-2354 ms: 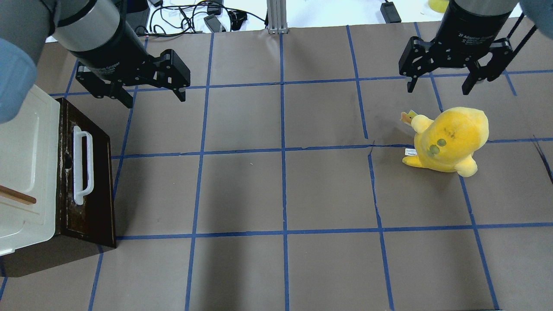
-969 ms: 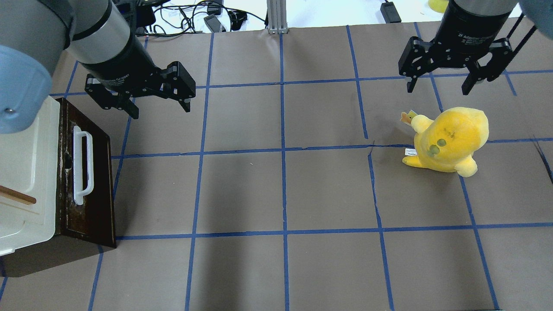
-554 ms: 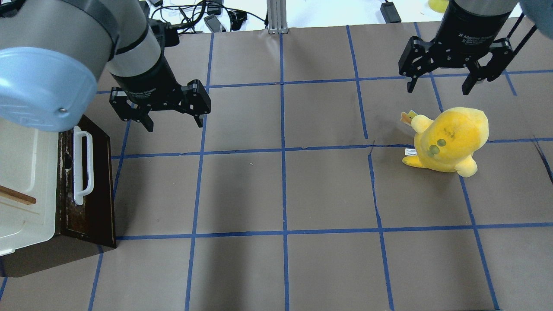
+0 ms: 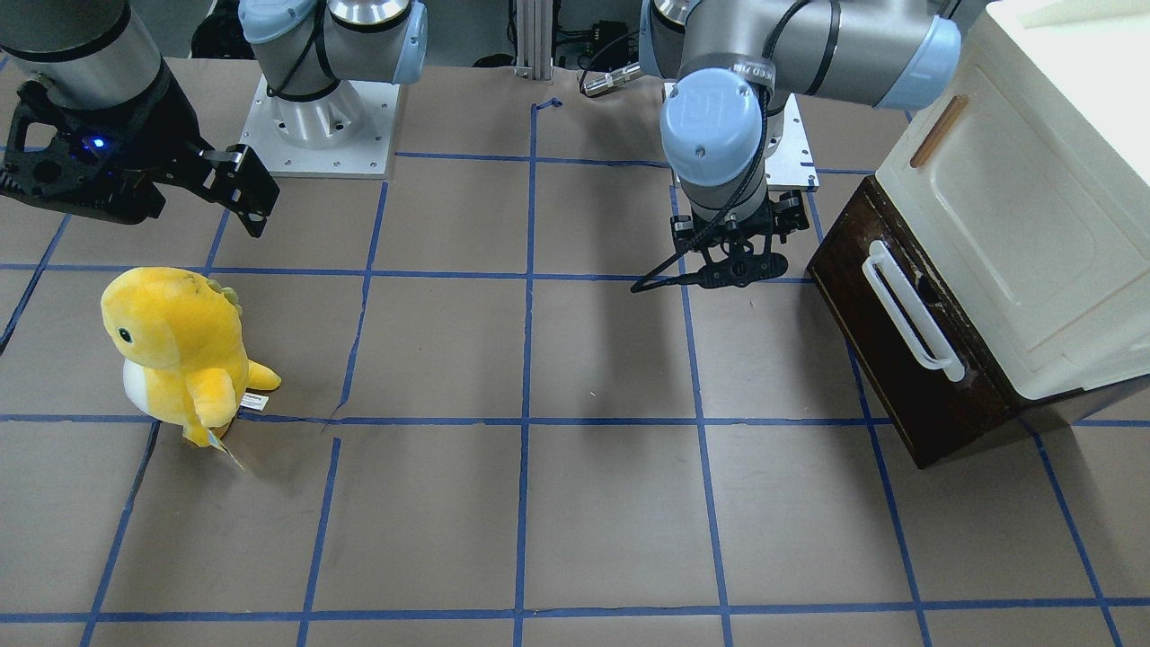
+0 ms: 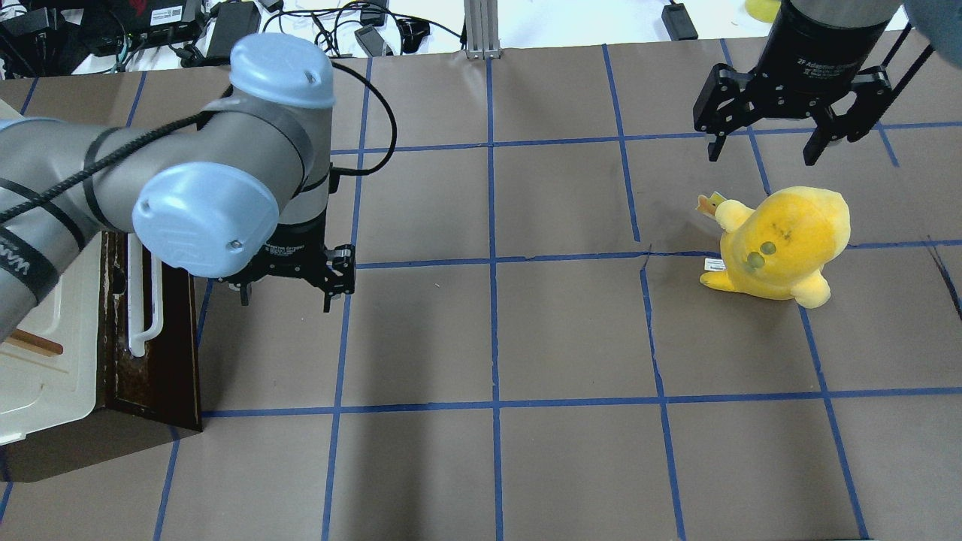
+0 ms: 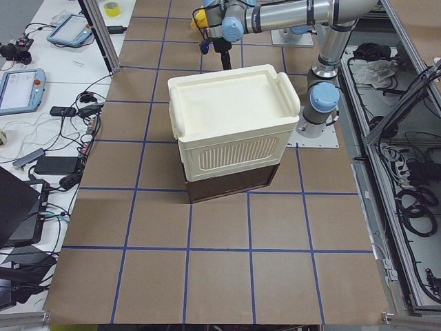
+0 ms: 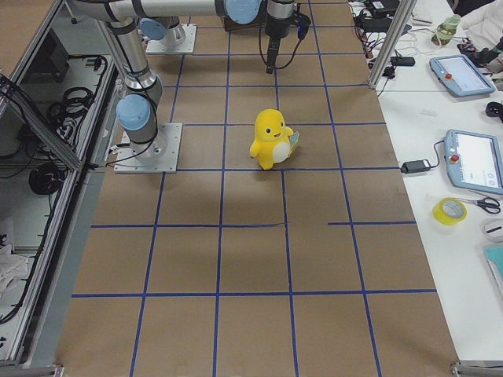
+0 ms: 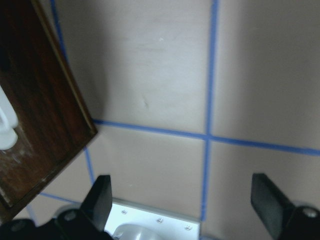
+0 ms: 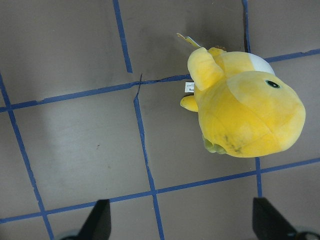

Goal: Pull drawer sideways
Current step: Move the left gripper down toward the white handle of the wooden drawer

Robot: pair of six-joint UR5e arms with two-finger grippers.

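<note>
Just beside the drawer (image 5: 176,338), the left gripper (image 5: 285,299) is held over the table, jaws spread wide with nothing between them.
The dark drawer front, fitted with a white bar handle (image 5: 136,323), is seen at the foot of a cream cabinet (image 4: 1015,234) at the robot's left end of the table, untouched. The right gripper (image 5: 760,154) is likewise parted and empty, near a yellow plush toy (image 5: 782,240).

The drawer front (image 5: 176,361) is dark, worn, scuffed wood; its handle (image 4: 909,314) is smooth, glossy white plastic. The counter (image 5: 564,330) is surfaced in matt brown paper crossed by blue tape (image 5: 494,330). The yellow toy (image 5: 782,240) is plush cloth.
</note>
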